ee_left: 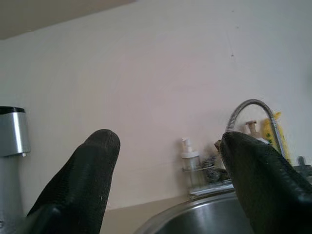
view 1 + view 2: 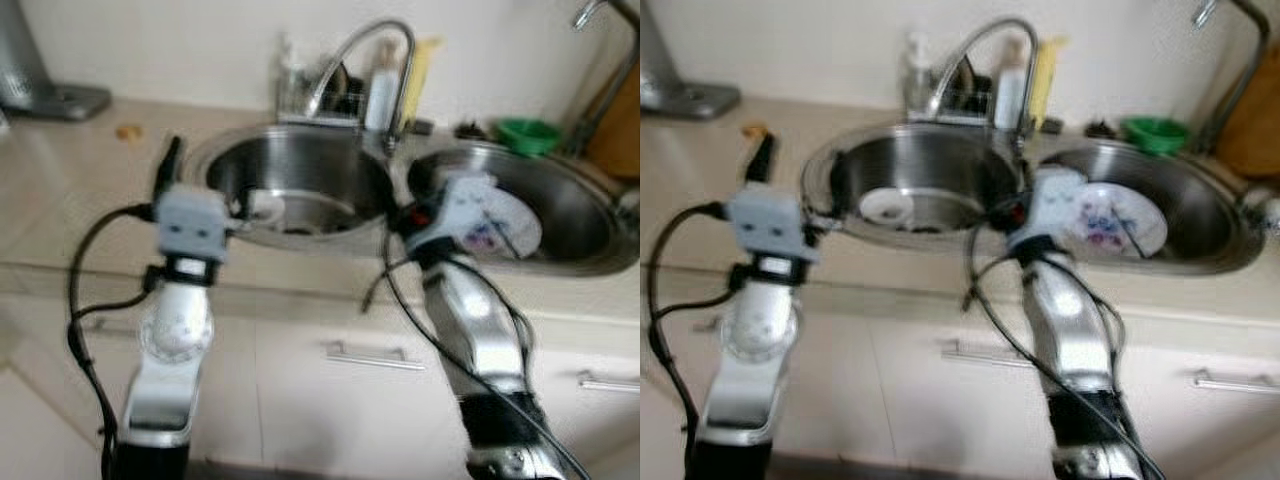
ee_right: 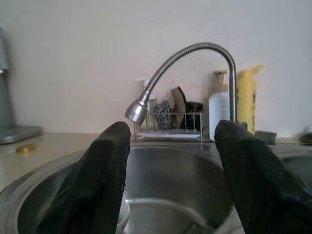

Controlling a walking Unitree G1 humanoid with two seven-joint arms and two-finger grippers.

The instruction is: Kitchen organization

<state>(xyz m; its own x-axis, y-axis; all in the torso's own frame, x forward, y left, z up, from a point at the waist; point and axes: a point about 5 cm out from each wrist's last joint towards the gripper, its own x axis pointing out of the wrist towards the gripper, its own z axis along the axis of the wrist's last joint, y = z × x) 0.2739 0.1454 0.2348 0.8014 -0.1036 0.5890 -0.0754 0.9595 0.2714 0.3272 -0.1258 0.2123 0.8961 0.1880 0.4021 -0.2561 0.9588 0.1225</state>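
Your left gripper (image 1: 165, 180) and right gripper (image 3: 170, 170), both spread open and empty, hover before the left sink basin (image 2: 300, 165).

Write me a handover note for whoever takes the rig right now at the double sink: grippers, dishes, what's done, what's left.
Left gripper: open, empty, raised by the left edge of the round steel left basin.
Right gripper: open, empty, at the counter's front between the basins, pointing at the curved steel tap.
Dishes: small white bowl lies in the left basin; white plate with purple pattern lies in the right basin.
Behind: wire rack with scrubbers, white bottle, green bowl.
Done: nothing gripped yet.
Left: lift out bowl and plate and put them away, probably.
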